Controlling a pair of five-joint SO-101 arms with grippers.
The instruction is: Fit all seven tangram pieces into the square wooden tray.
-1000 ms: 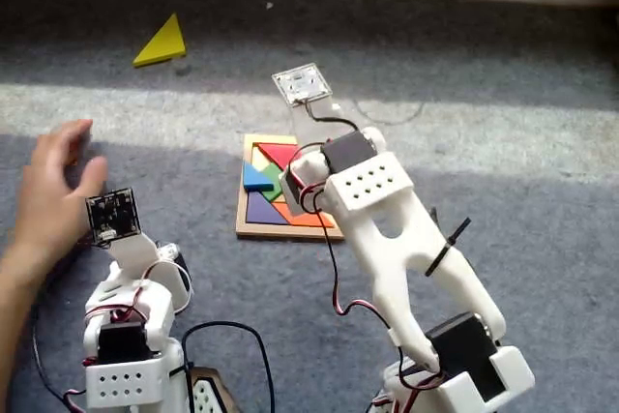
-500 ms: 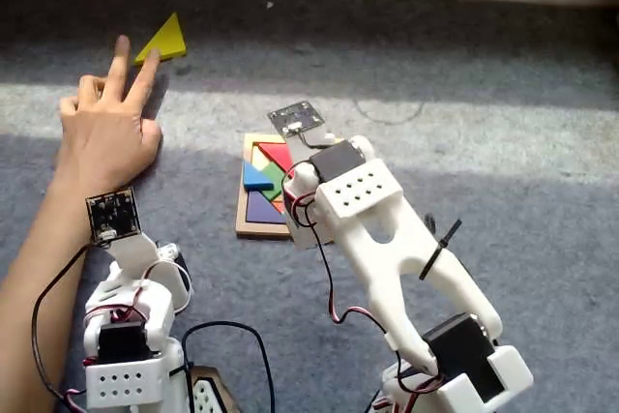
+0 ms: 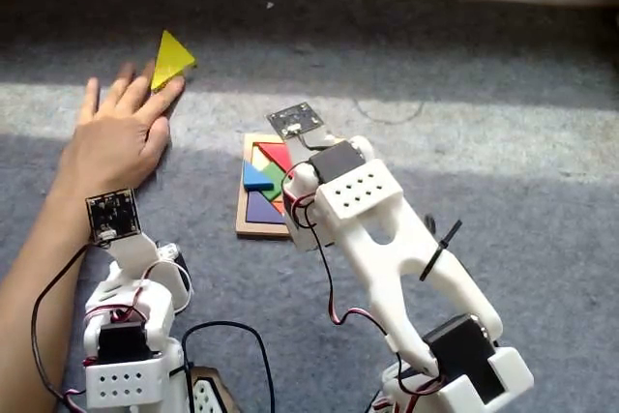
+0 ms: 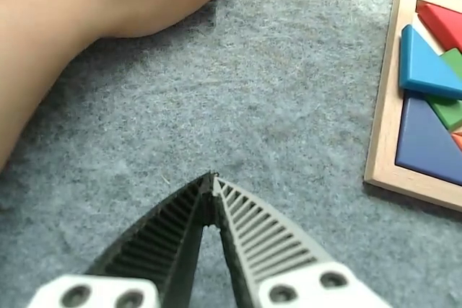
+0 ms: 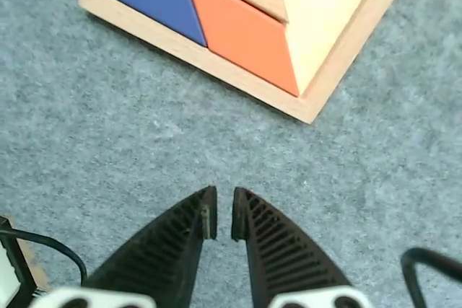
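The square wooden tray (image 3: 241,212) lies mid-table holding red (image 3: 279,154), light blue (image 3: 256,178), green and dark blue (image 3: 263,208) pieces; the light blue piece sits raised over its neighbours. A yellow triangle (image 3: 171,56) lies on the carpet far to the left, with a person's hand (image 3: 121,137) touching it. My right gripper (image 5: 219,205) hovers shut over carpet just off the tray's (image 5: 343,63) rim, near the orange piece (image 5: 242,34). My left gripper (image 4: 214,178) is shut over bare carpet, with the tray (image 4: 382,113) off to its side.
The right arm (image 3: 387,229) covers the tray's right half in the high view. The person's forearm (image 3: 39,268) runs along the table's left side past the left arm (image 3: 126,336). A black cable (image 3: 232,336) loops between the arm bases.
The hand has swept up from near the left arm to the yellow triangle, which has turned and shifted slightly. The right arm drew back a little toward the tray's near edge.
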